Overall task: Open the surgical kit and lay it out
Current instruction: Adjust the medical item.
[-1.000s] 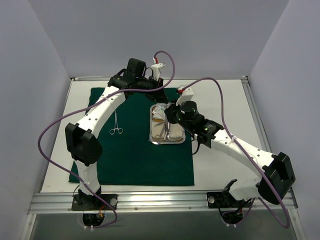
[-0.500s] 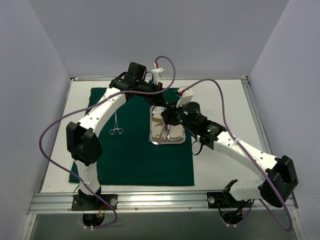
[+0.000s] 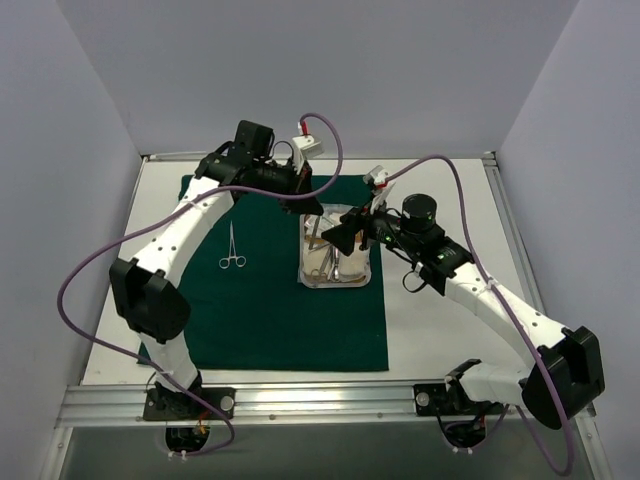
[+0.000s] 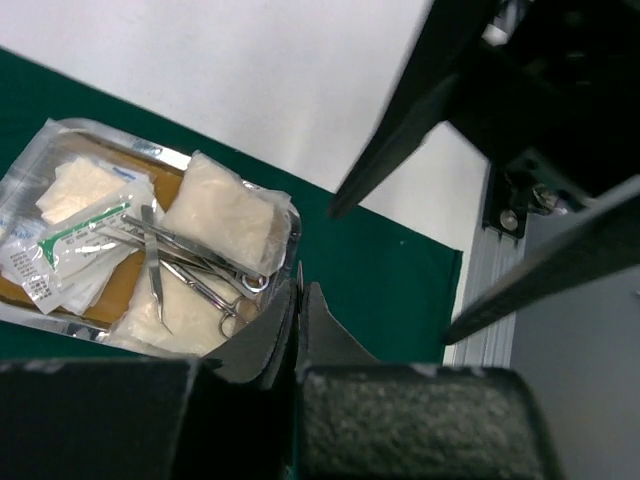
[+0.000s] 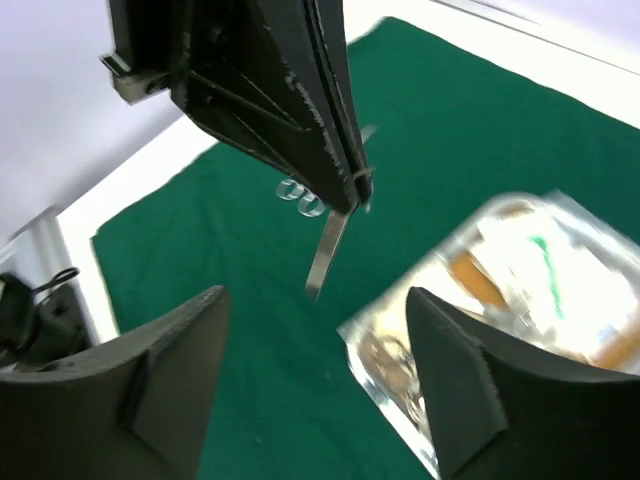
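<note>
Far left on the dark green cloth [image 3: 270, 320], spread flat over the tabletop [image 3: 445, 340]: one ring-handled clamp [image 3: 232, 262], laid out alone.

Next across, left end effector [image 4: 300, 290], pressed together above the cloth near the far left corner of the steel tray [image 3: 336, 286]. Pinching thin tweezers [image 5: 328, 250] by one end, with the free end hanging below. Slender hold (smooth metal in a narrow pinch), so prone to swivelling or slipping out in any quick swing toward the clamp. Could land askew, or drop back among the tray's contents.

Tray itself at the cloth's right edge, loaded with clamps [image 4: 205, 285], gauze pads [image 4: 218, 215] and clear packets [image 4: 70, 240].

Furthest right, right end effector [image 3: 345, 232], spread wide and holding nothing, hovering over the tray very close to the left one. Crowded space here: risk of its fingers clipping the dangling tweezers or the other arm's wrist. Risk too, with too low a dip, of shoving the tray off the cloth's edge.
</note>
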Motion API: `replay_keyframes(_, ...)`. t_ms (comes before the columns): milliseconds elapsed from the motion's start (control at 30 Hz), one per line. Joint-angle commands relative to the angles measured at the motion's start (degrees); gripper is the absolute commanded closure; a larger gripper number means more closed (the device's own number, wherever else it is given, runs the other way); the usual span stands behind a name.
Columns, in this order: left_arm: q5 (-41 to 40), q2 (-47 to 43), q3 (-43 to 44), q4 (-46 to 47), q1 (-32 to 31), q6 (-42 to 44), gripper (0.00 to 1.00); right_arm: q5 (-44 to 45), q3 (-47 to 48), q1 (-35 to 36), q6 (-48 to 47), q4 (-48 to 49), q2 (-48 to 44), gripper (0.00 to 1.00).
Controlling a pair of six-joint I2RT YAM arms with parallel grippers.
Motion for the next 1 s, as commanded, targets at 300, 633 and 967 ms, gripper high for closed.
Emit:
replay_keyframes(300, 9.78, -10.46, 0.09, -6.05, 0.18, 7.69, 0.98, -12.75, 2.68, 2.63, 0.18, 17.97, 6.99, 0.56)
replay_keyframes(633, 10.22, -10.73, -0.96, -4.03, 0.18, 6.55, 0.98, -13.99, 1.98, 4.48, 2.38, 21.84, 8.66, 0.77)
replay_keyframes(967, 2.16, -11.34, -2.45, -2.01, 1.41, 3.92, 0.74, -1.29, 2.5, 5.35, 8.86, 17.2, 8.92, 1.0)
